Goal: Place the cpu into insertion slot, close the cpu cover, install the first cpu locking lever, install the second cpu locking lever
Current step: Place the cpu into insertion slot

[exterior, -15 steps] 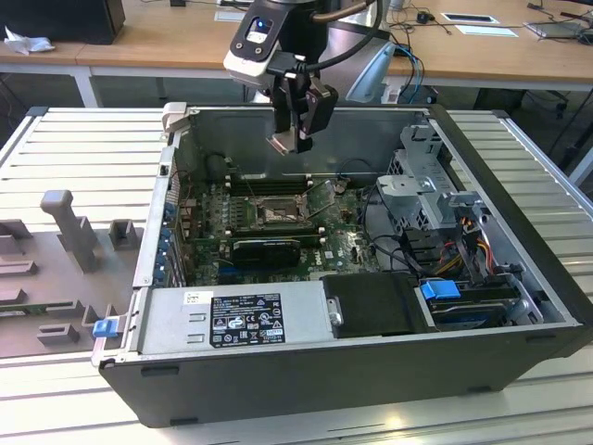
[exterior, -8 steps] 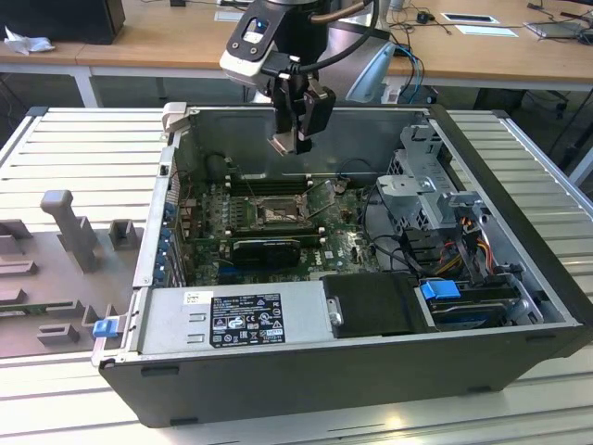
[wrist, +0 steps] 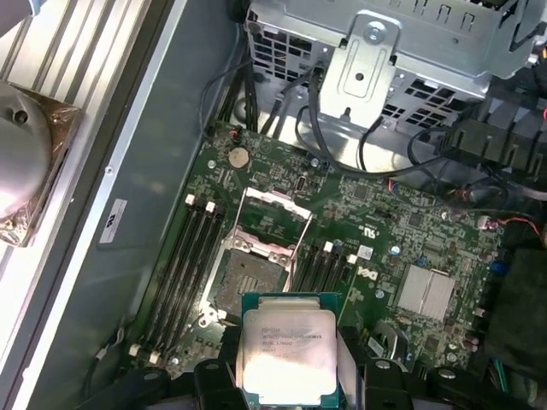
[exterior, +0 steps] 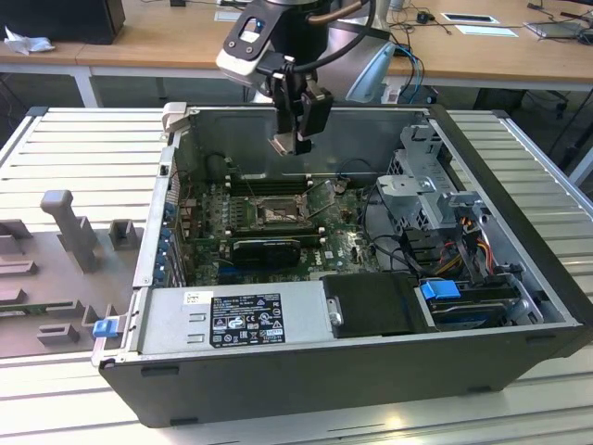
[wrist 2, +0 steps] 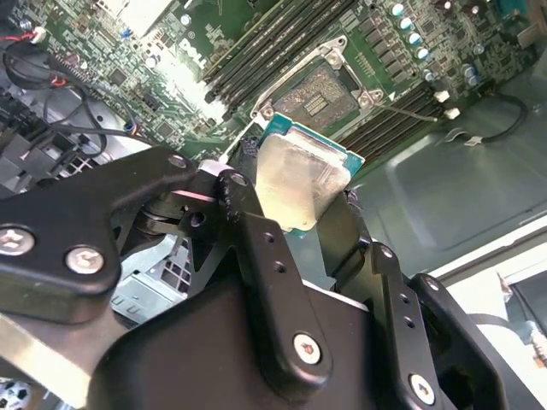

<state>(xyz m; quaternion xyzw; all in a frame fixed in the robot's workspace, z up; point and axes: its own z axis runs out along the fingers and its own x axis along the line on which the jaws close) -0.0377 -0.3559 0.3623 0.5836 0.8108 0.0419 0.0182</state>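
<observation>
**While the case lies open, the cpu hangs in the jaws**

Where the exterior view reaches nine o'clock, a grey fixture (exterior: 56,278) with upright blocks lies on the table, a blue clip (exterior: 104,326) at its edge. Beside it, at centre, the case (exterior: 371,371) lies on its side with the panel off. At its seven o'clock it holds the power supply (exterior: 167,324), which carries a black label (exterior: 246,321) whose print is too small to read. Behind that sits the green board (exterior: 347,241), and on it the insertion slot (exterior: 274,215), its contact field exposed. In the first wrist view the cpu cover (wrist: 275,198) stands lifted off the slot, with memory slots (wrist: 184,265) running alongside.

Straight above the slot, at twelve o'clock, the gripper (exterior: 295,139) hangs over the case rim. Its jaws are closed on the cpu (wrist: 289,350), clamping two opposite edges; the chip is clear of the slot and apart from it. Its metal top bears lines of print.

At three o'clock the case holds a drive cage (exterior: 417,176) with cables, and a blue tab (exterior: 440,289) at four.
</observation>
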